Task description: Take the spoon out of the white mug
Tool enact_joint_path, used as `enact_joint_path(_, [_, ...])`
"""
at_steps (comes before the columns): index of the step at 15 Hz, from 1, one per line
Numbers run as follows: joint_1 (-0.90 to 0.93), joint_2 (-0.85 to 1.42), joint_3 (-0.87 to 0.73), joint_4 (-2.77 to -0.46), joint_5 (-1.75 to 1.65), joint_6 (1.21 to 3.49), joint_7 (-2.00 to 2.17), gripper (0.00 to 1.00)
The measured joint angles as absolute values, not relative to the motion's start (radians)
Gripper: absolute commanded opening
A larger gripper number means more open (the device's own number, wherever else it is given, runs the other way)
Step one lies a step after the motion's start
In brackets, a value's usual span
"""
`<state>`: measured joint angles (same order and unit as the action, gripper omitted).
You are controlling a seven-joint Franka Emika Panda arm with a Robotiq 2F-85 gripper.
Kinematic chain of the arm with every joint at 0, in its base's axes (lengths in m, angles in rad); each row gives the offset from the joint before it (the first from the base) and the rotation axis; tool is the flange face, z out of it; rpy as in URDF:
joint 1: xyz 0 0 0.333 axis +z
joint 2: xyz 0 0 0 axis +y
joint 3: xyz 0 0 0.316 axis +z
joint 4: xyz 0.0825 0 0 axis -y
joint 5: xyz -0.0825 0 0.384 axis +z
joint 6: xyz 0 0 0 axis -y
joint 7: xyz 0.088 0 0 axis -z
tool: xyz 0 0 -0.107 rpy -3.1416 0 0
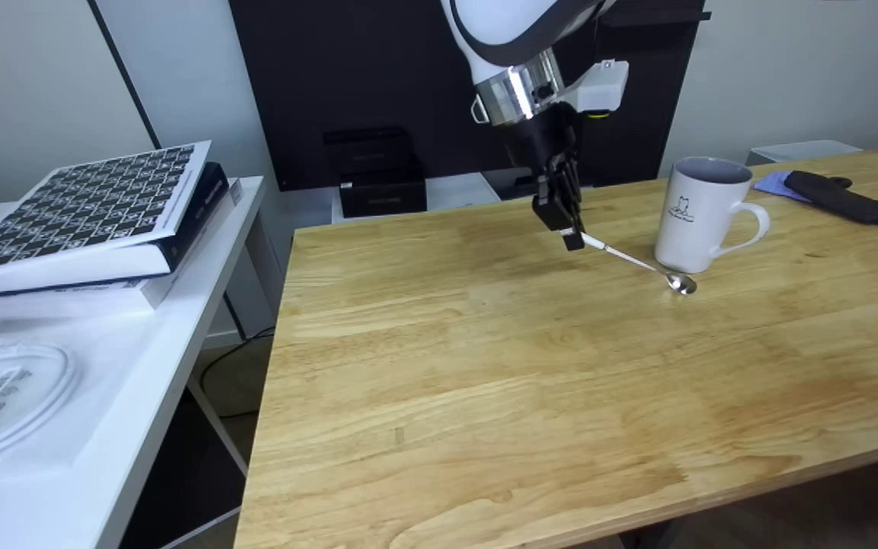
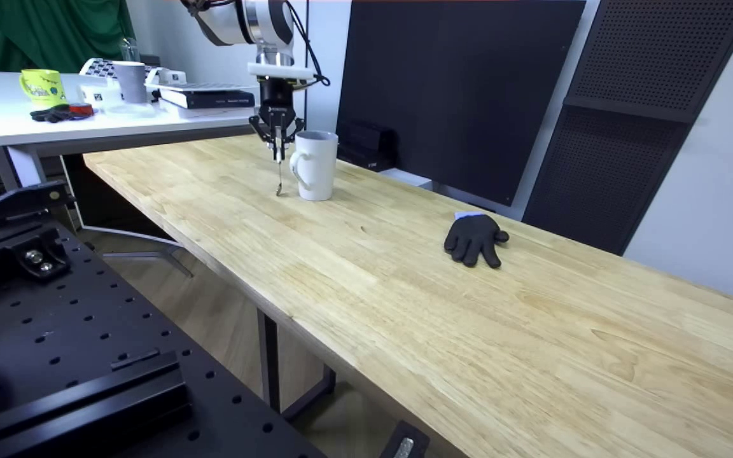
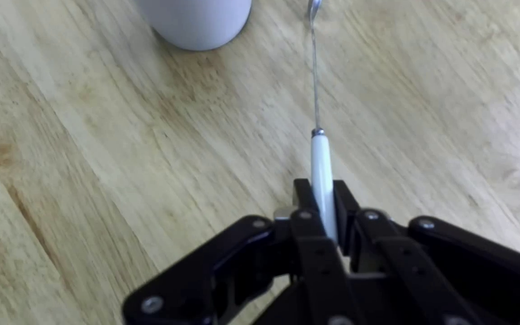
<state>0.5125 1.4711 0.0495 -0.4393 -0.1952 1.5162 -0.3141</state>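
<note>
Wrist view: we see the Robotiq gripper [image 3: 322,194] with its two black fingers [image 3: 304,198] pressed against the white handle of a slim metal spoon [image 3: 320,155], pinching it from either side; the spoon's thin neck runs up to twelve o'clock, where the frame's edge trims its bowl; the white mug [image 3: 197,22] stands apart from it at eleven o'clock, only its lower part in our sight; in an exterior view we find the spoon outside the mug, sloping down towards four o'clock, its shiny bowl low over the wooden tabletop [image 1: 439,396], though we cannot tell whether the two touch; there the mug stands upright, grey inside, with a small dark drawing on its wall and its loop handle at three o'clock; in an exterior view a black glove [image 2: 473,238] lies on the same tabletop, at four o'clock from the mug; in an exterior view we also have a stack of books [image 1: 88,229] on a white desk [image 1: 145,351], at nine o'clock from the gripper.
</note>
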Motion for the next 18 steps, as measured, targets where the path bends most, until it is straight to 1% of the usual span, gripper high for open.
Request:
enact_joint_path(1, [0.514, 1.471, 0.043, -0.439, -0.195, 1.538, -0.302, 0.04])
enact_joint_path(2, [0.516, 1.471, 0.04, -0.439, -0.195, 1.557, -0.289, 0.2])
enact_joint_path(3, [0.518, 1.471, 0.036, -0.439, -0.195, 1.573, -0.28, 0.41])
enact_joint_path(4, [0.521, 1.471, 0.031, -0.44, -0.195, 1.587, -0.272, 0.44])
enact_joint_path(5, [0.523, 1.471, 0.029, -0.44, -0.195, 1.597, -0.268, 0.45])
enact_joint_path(6, [0.526, 1.471, 0.028, -0.441, -0.195, 1.602, -0.264, 0.5])
enact_joint_path(13, [0.528, 1.469, 0.028, -0.429, -0.194, 1.592, -0.252, 0.97])
enact_joint_path(14, [0.528, 1.466, 0.028, -0.416, -0.193, 1.577, -0.252, 0.99])
enact_joint_path(16, [0.528, 1.46, 0.026, -0.374, -0.195, 1.571, -0.252, 1.0])
enact_joint_path(18, [0.531, 1.441, 0.01, -0.345, -0.197, 1.635, -0.237, 1.0])
